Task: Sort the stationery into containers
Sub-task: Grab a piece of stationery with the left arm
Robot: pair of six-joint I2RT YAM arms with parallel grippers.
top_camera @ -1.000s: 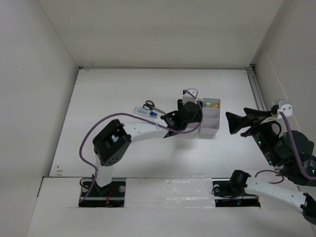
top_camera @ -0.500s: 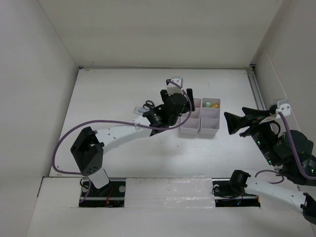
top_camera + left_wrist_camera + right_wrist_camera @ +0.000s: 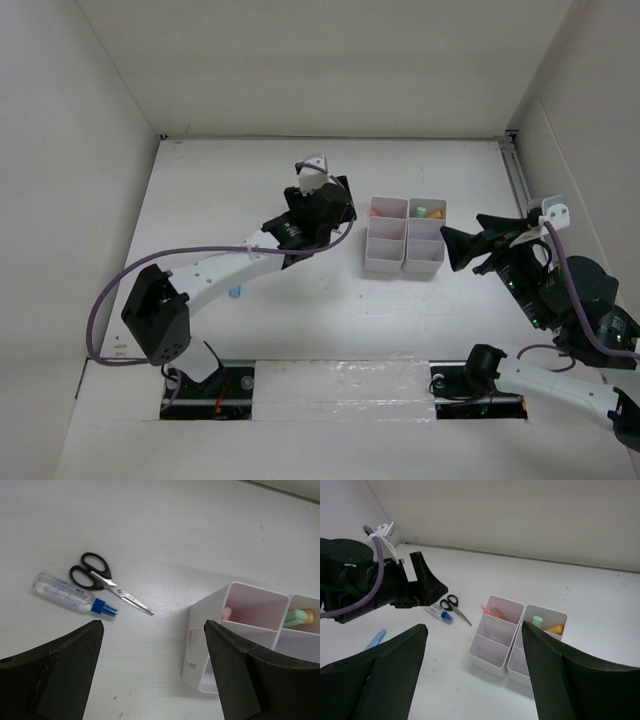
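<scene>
1. Left gripper (image 3: 154, 630) – jaws spread wide, nothing between them; it hangs above the table's middle.
2. Right gripper (image 3: 473, 630) – jaws wide apart, empty, near the table's right edge.
3. Organiser (image 3: 194, 645) stands just right of table centre. Far-right compartment: green highlighter (image 3: 295, 616) and orange highlighter (image 3: 309, 614). Far-left compartment: pink pen (image 3: 226, 613).
4. Scissors (image 3: 100, 577) and blue-capped tube (image 3: 62, 591) lie side by side, left of the organiser.
5. Light blue marker (image 3: 236, 292) lies toward the near-left corner.

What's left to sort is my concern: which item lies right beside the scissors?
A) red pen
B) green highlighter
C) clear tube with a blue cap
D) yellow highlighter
C: the blue-capped tube lies beside the scissors, both outside the organiser.
</scene>
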